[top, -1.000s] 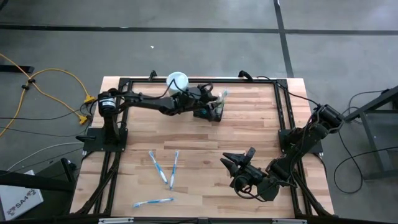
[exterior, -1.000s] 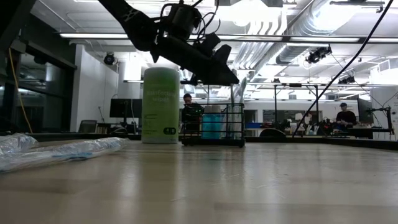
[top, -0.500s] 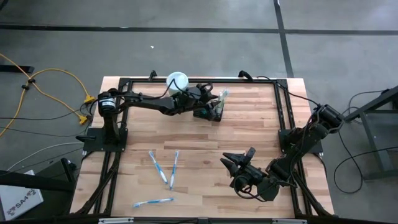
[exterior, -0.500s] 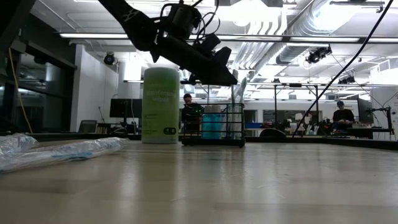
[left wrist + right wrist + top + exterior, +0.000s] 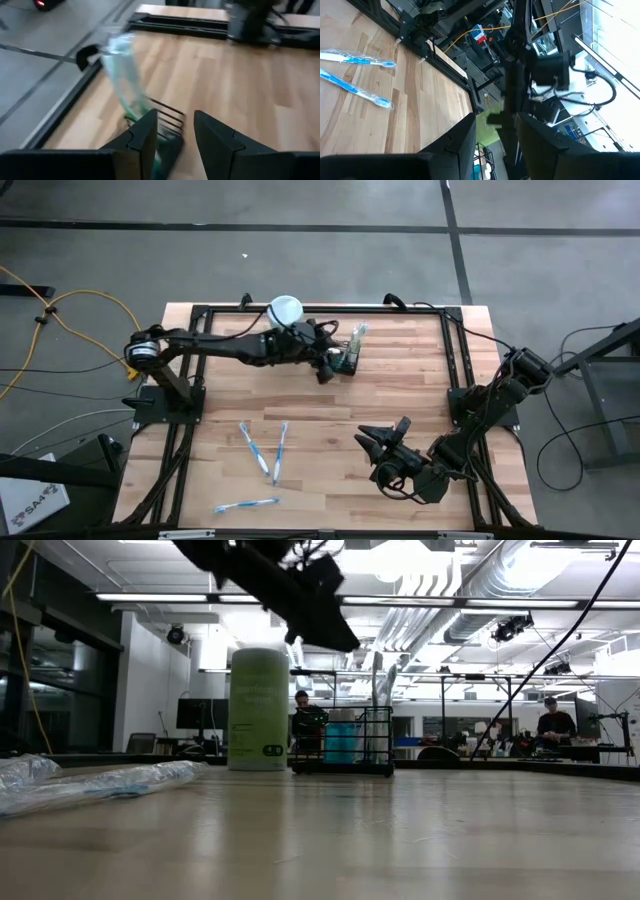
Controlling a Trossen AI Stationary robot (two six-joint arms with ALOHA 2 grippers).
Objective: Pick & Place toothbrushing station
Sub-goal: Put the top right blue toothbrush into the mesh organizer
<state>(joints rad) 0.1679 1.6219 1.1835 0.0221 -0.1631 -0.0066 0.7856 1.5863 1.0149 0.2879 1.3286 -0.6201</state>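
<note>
Station point(image 5: 349, 354) stands on the worktop's point(image 5: 400, 395) far side, ungrasped; left claw point(image 5: 325, 372) released just beside it. Pick and place both outstanding.

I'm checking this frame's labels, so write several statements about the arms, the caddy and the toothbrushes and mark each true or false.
1. The left gripper hangs over the near side of the black wire caddy at the table's far edge. True.
2. The right gripper holds a toothbrush. False: it is open and empty, waiting over the near right of the table.
3. Three toothbrushes lie on the wood at the near left. True.
4. The green canister lies tipped over. False: it stands upright beside the caddy.
5. The left gripper's fingers are clamped on the caddy. False: they stand apart in the left wrist view, holding nothing.
</note>
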